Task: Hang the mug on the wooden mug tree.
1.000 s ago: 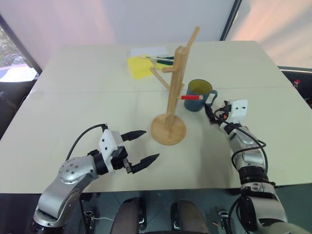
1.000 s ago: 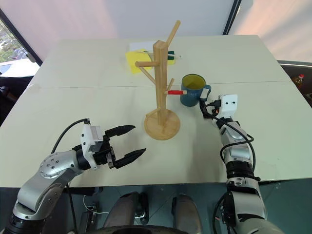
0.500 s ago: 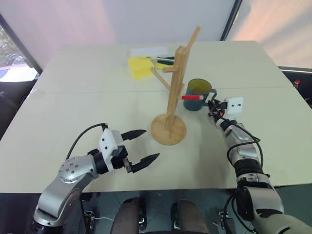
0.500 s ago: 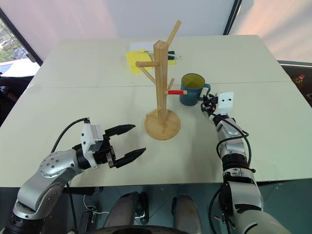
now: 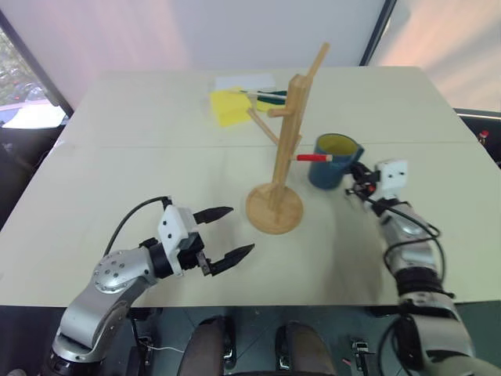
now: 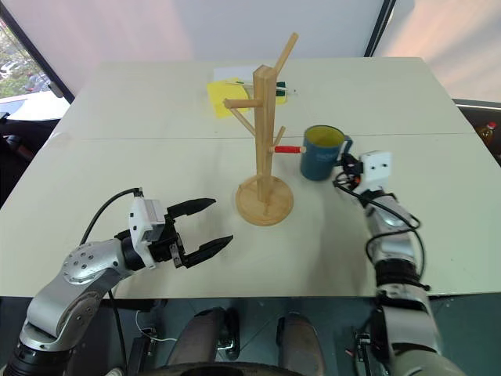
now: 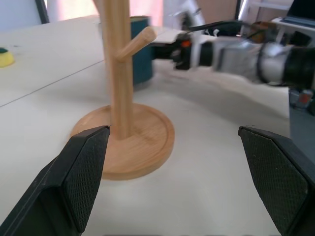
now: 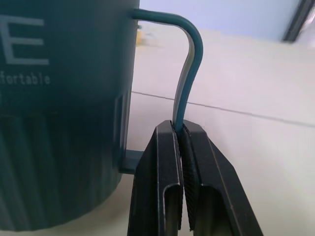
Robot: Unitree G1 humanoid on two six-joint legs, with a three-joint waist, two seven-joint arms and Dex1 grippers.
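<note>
So the big change: the mug's handle (image 8: 189, 64) has now been pinched by the right gripper (image 8: 182, 135), where a second ago those fingers were standing open just short of it. In the right wrist view the two black fingers are seen pressed together on the thin lower run of the teal loop, with barely any gap between them. The mug (image 6: 322, 152) itself is still stood upright on the worktop (image 6: 141, 168), just beside the wooden mug tree (image 6: 266, 137) on its right, right next to the red-tipped peg (image 6: 288, 149). Whether it's been lifted clear of the surface yet can't be told.

The left gripper (image 5: 223, 233) hasn't been moved at all. It's held low over the worktop near the tree's round base (image 5: 274, 208), fingers spread wide, nothing in them.

What this means for the task: the grasp can be judged done, so the lift and the hanging are what's left. The loop will have to be brought up and threaded over one of the angled pegs. A pinch on such a thin handle could let the mug swing or twist once its weight is taken, so that's the bit to be watched. The tree could also get nudged, since it's being steadied by nothing
</note>
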